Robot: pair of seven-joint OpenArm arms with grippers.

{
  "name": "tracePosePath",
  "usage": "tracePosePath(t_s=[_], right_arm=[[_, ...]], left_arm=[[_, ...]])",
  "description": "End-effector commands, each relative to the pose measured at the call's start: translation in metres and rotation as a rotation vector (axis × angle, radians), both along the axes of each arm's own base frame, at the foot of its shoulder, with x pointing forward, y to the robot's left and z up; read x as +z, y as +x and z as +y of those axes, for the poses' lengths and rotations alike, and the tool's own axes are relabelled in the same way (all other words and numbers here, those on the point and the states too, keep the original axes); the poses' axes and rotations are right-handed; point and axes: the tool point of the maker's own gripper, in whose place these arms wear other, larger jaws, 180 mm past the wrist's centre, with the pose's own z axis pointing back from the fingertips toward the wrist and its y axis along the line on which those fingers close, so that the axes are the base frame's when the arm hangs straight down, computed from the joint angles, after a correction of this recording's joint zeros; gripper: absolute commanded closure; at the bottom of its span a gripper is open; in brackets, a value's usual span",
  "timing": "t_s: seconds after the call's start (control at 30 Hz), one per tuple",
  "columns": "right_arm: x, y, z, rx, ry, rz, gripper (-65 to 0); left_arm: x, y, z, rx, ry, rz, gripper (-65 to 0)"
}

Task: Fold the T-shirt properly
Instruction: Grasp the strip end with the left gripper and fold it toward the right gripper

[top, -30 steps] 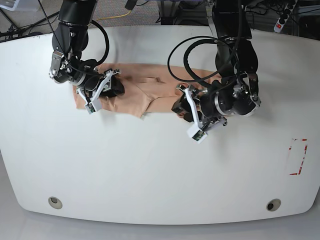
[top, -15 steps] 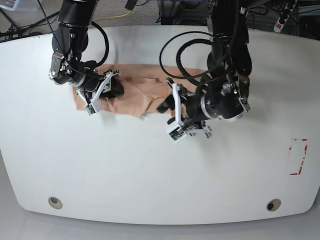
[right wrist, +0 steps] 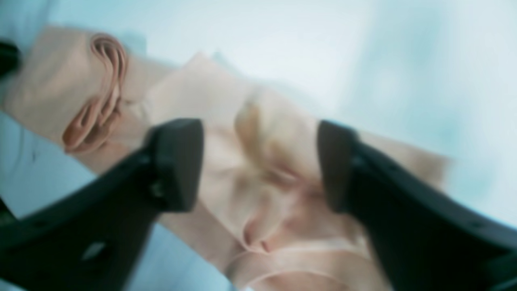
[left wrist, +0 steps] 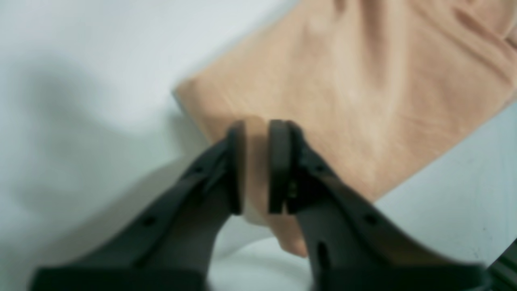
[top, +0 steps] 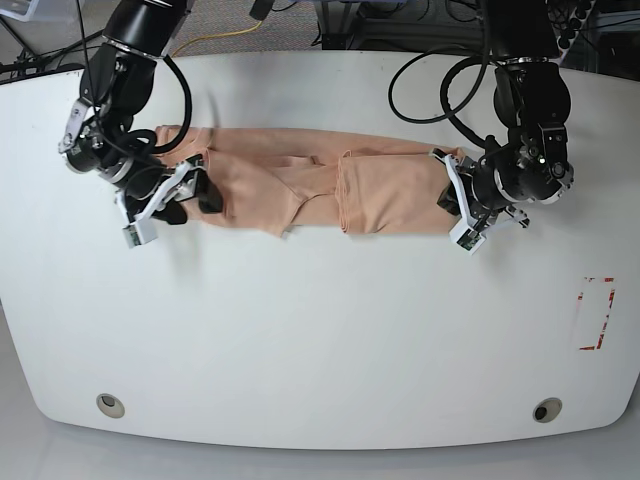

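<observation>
Soft, creased peach T-shirt, stretched into a long band across far bench. Left gripper jaws pinching its right hem; right gripper jaws spread over bunched cloth.

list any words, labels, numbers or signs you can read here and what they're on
None can be read.
T-shirt: plain peach cloth in all three views, no print or lettering showing.
Table: red dashed outline near the edge, a mark without letters.
Both wrist views are blurred.

Right gripper jaws spread wide over rumpled T-shirt on white table; view blurred
</observation>
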Motion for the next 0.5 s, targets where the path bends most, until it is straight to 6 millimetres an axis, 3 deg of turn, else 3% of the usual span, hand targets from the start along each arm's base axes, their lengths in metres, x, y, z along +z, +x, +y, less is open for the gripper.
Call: tracePosePath(t_s=[0.0, 0.1, 0.3, 0.47], right_arm=[[0.015, 0.008, -0.023, -0.063, 0.030, -0.043, -53.9], [0.006, 0.002, -0.059, -0.157, 0.039, -0.012, -54.4], [-0.029, -0.022, -0.104, -0.309, 0.109, 0.103, -54.4], [-0.046, -0.038, -0.107, -0.331, 0.130, 0.160, -54.4]], left_arm=[[0.005, 0.008, -0.005, 0.001, -0.046, -0.033, -2.2], [0.000, 0.008, 0.004, 0.037, -0.058, -0.026, -2.1], [0.001, 0.005, 0.023, 0.101, -0.062, -0.028, -2.1], [-0.008, -0.001, 0.026, 0.101, -0.049, 0.001, -2.2]])
